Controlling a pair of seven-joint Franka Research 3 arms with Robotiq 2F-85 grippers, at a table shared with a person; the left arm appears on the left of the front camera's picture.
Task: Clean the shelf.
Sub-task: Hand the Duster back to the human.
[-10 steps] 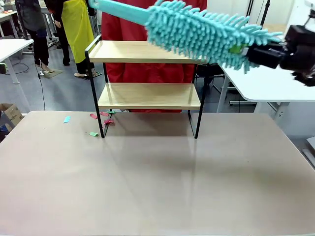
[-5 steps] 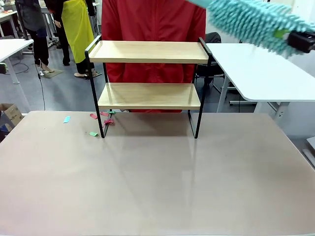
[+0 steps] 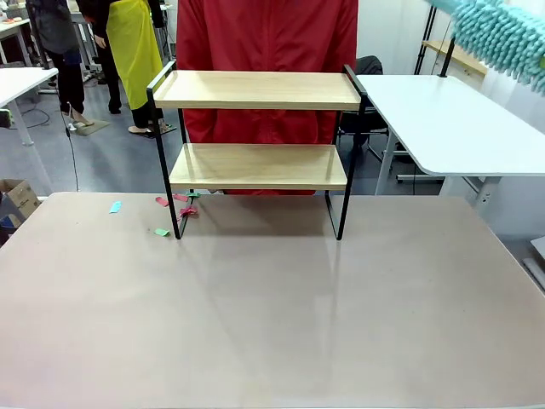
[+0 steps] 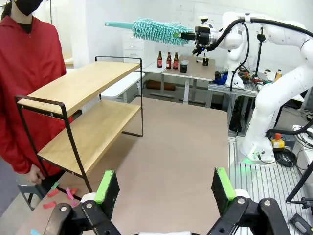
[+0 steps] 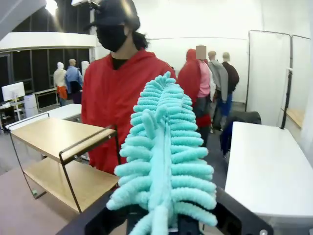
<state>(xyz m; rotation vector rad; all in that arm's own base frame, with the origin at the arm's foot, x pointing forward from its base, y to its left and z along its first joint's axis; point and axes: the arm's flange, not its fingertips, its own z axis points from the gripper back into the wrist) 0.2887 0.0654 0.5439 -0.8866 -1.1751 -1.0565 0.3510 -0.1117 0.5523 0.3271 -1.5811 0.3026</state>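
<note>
The shelf (image 3: 258, 141), a two-tier rack of pale, smooth-grained wooden boards set in a thin black metal frame with raised side rails, stands at the far middle of a matte beige table (image 3: 272, 315), its four slim legs planted on the tabletop. Both boards lie bare and flat, the upper one slightly deeper than the lower. Small scraps of paper (image 3: 174, 207), pink, green and light blue, are scattered on the tabletop beside the rack's left legs. Directly behind the rack stands a person in a red jacket (image 3: 268, 51), close against its far side.

High above and well to the right of the rack, the right gripper (image 4: 201, 36) is clamped shut on the fuzzy end of a turquoise duster (image 4: 159, 30), a long wand covered in soft, plump chenille fingers that taper to a smooth plastic handle. From the right wrist view the duster (image 5: 164, 161) rises straight up between the black fingers, its fuzzy nubs in dense rows. In the front view its shaggy head (image 3: 502, 34) juts in at the upper right corner, over a white side table (image 3: 451, 128).

The left gripper (image 4: 164, 188) is held high over the near part of the beige table, its jaws spread wide with nothing between them, green pads (image 4: 105, 186) facing inward.
</note>
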